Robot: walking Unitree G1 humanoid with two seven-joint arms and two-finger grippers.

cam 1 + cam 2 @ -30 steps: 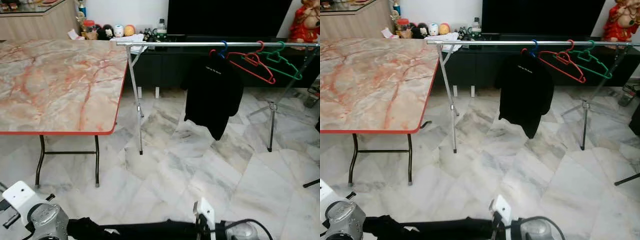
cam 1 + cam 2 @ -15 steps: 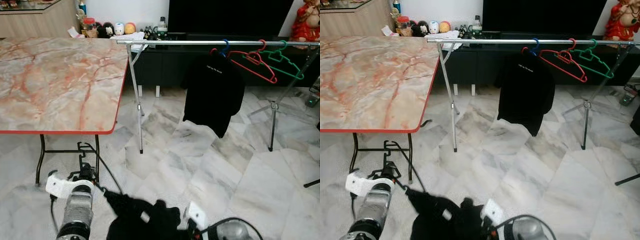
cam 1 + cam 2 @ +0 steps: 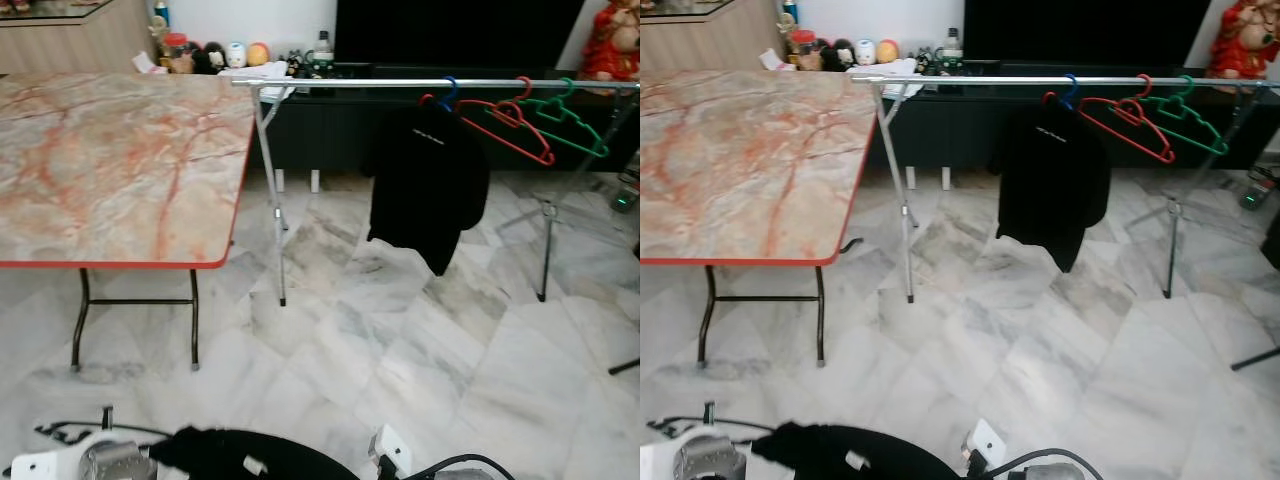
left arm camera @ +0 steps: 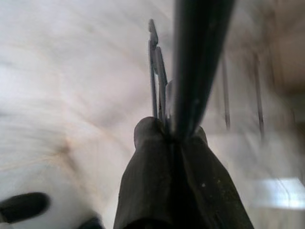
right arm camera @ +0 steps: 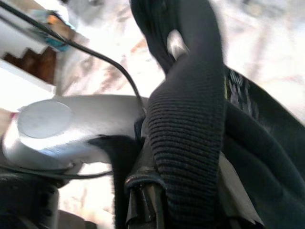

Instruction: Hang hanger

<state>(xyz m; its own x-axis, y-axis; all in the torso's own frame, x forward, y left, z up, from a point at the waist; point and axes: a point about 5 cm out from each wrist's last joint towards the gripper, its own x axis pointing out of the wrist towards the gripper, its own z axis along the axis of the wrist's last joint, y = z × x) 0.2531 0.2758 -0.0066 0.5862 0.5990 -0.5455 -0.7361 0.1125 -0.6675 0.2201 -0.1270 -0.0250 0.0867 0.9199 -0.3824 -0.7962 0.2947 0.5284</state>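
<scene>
A black garment [image 3: 240, 455] lies stretched between my two arms at the bottom edge of the left eye view. My left gripper [image 4: 174, 136] is shut on a black hanger, which runs straight out from between the fingers. In the right wrist view the garment's ribbed edge [image 5: 188, 124] drapes along my right gripper [image 5: 157, 191], which is shut on the cloth. Ahead stands a silver clothes rail [image 3: 400, 84]. On it hang a black shirt [image 3: 425, 185], a red hanger [image 3: 505, 125] and a green hanger [image 3: 570, 122].
A marble-patterned folding table [image 3: 110, 170] with a red rim stands at the left, close to the rail's left leg [image 3: 272, 200]. A dark TV cabinet [image 3: 330, 130] runs behind the rail. White marble floor [image 3: 400, 350] lies between me and the rail.
My left arm, stretched out over the floor half a second ago, has dropped back to the bottom edge. The bunched garment has sunk with it and now lies spread low.
</scene>
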